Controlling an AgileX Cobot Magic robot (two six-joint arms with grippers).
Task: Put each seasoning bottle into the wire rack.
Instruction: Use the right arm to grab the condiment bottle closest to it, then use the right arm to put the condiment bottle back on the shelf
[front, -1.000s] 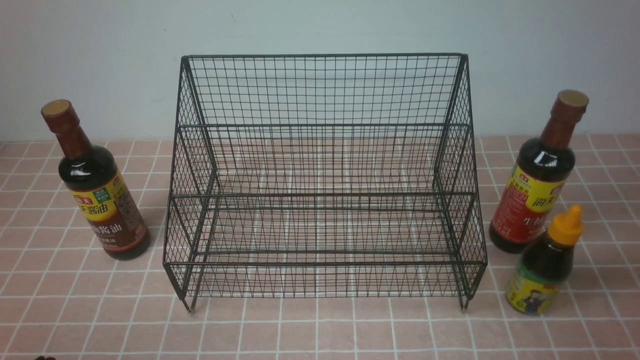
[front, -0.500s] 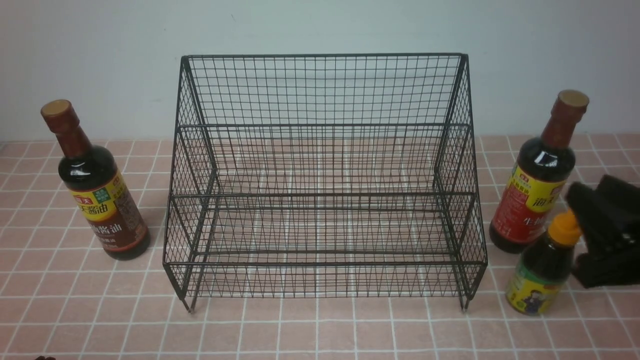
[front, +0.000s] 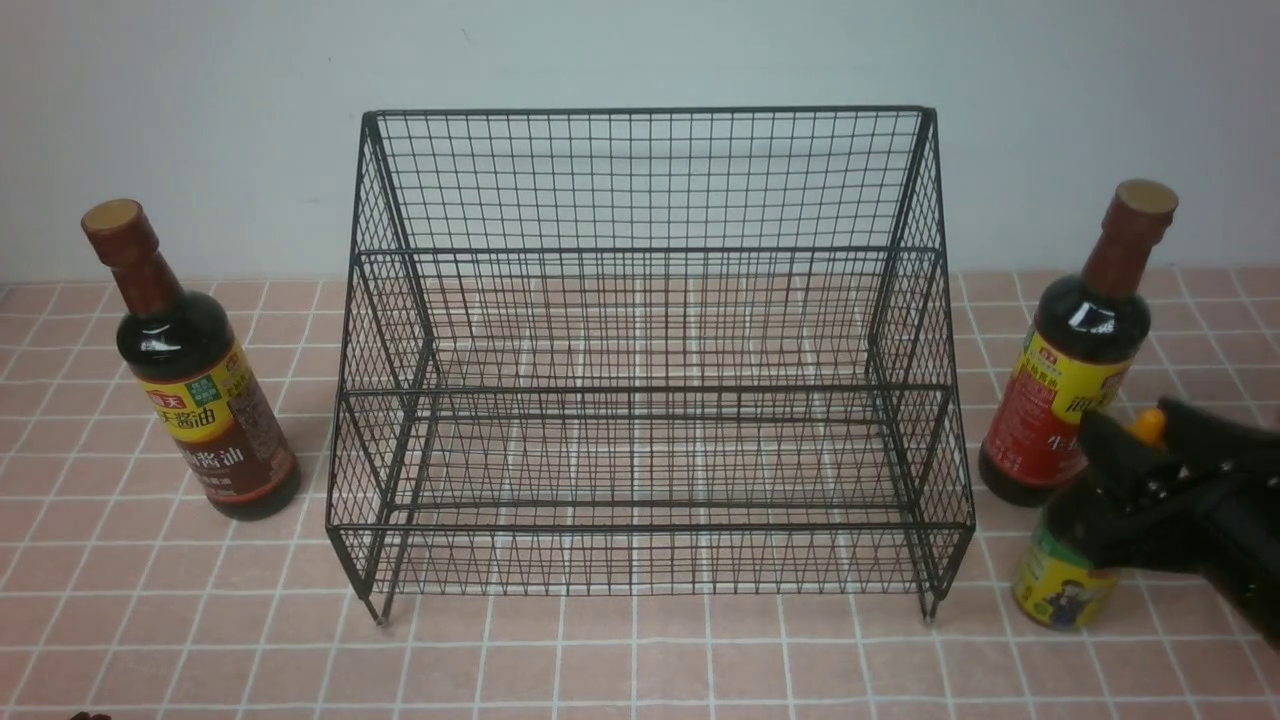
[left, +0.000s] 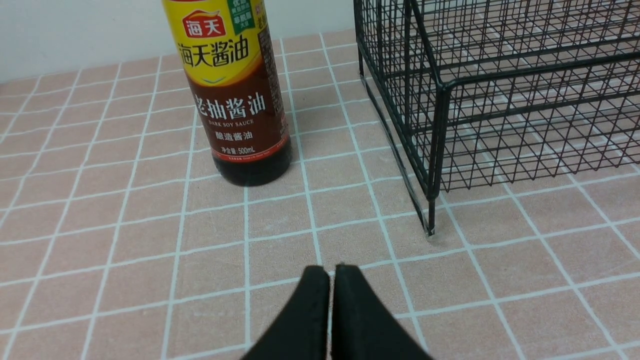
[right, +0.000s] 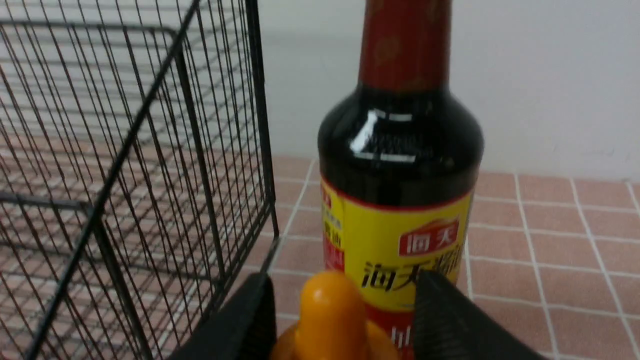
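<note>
You are facing the wire rack (front: 650, 350) filling mid-frame, its tiers lying open from above. At lower right, the tall bottle (front: 1062, 400) is standing just behind the short bottle (front: 1060, 590), crowding approach there. Bare tile (front: 130, 600) is surrounding the left bottle (front: 195, 400).

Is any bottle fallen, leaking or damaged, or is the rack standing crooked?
Nothing stands out. The left tall bottle, the right tall bottle and the short bottle stand upright, capped; the wire rack sits level. No spill shows.
</note>
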